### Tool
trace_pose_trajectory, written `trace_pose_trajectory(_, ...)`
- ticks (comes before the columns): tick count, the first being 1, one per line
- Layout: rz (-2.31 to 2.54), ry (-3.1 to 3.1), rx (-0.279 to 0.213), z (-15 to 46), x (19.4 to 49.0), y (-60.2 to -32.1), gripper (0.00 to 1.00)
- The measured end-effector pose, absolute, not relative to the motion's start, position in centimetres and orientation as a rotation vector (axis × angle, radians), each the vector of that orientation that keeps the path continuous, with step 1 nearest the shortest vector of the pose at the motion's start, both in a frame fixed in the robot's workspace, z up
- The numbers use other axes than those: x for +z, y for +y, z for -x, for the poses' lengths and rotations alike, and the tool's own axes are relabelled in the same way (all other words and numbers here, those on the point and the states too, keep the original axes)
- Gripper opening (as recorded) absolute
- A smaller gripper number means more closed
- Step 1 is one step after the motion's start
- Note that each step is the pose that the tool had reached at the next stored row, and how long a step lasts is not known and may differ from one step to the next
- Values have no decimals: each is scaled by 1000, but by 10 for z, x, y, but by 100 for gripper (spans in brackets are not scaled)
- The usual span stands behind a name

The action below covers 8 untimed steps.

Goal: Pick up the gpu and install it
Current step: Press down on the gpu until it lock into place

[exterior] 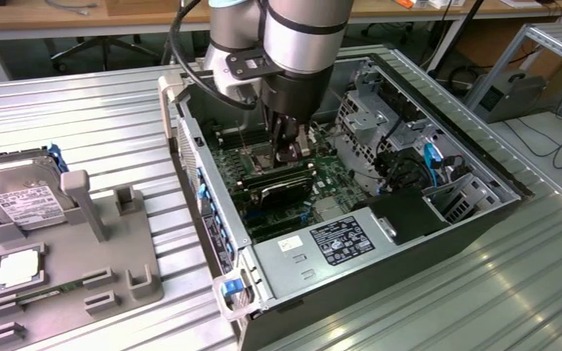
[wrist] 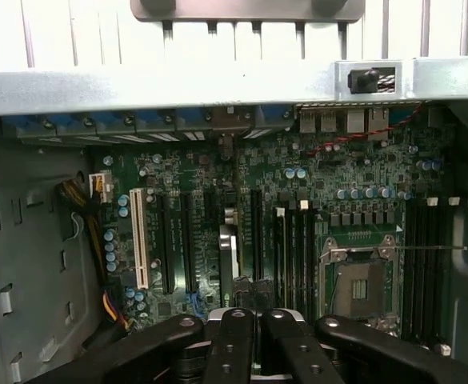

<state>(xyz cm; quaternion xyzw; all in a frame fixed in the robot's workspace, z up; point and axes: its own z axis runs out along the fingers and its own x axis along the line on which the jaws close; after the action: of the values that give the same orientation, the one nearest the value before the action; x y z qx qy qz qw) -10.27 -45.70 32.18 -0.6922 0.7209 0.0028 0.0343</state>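
black gpu inside case, end effector pressed together just above its edge

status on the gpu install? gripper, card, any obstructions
Gripper shut, down inside the open PC case. GPU lying over the motherboard just below the fingers; grip unclear. Nothing visibly blocking.

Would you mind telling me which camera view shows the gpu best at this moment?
The exterior view: the gpu appears as a long black card lying across the motherboard inside the open case, directly under the gripper. The wrist view looks down its thin edge from above the shut fingers, so little of its shape shows.
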Motion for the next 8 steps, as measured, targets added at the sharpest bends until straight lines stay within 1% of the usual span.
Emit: trace_pose_trajectory(8,2122,2223,8,103,305,-455,11)
